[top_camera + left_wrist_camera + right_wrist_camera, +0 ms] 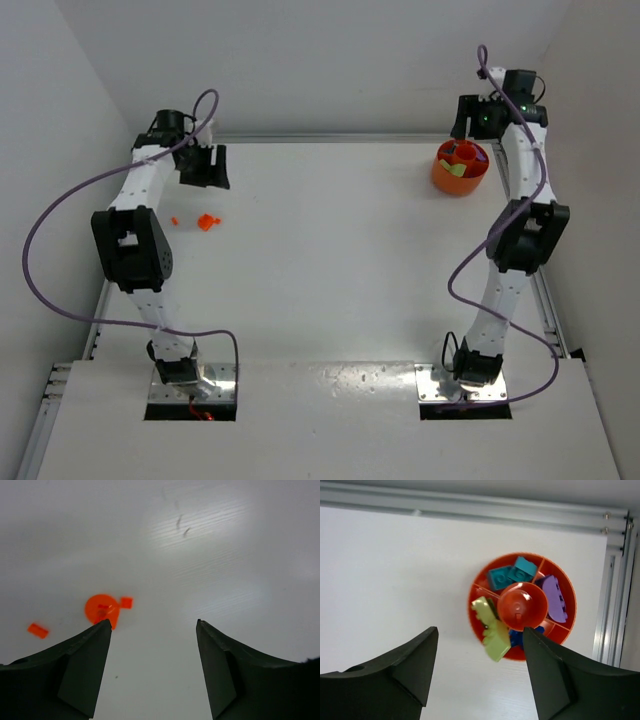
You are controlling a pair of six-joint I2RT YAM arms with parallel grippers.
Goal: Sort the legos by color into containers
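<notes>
The sort looked well along but not finished. The orange bowl [559, 630] stood at the far right corner of the worktop [330, 260], directly under the right jaws, which were spread with nothing between them. Around its open centre cup [522, 605], the compartments already held sorted legos: 2 teal-blue bricks [512, 574] in the far section, a purple brick [554, 597] in the section to the right, and yellow-green bricks [491, 626] on the left. 1 of the yellow-green bricks hung out over the rim and did not lie fully inside. A darker blue brick [516, 637] showed at the near side, half hidden by the cup, in the near-right section.

What remained was orange-red. 3 pieces lay on the worktop at the far left, well apart from the bowl: a round piece [101, 609], a small square one [126, 602] just beside it, and a flat one [38, 630] further off. The left jaws hung above them, spread and empty, with the round piece just ahead of the left finger. In my judgement these 3 were the last to carry across, probably to the bowl, and the overhanging yellow-green brick might want nudging in.
</notes>
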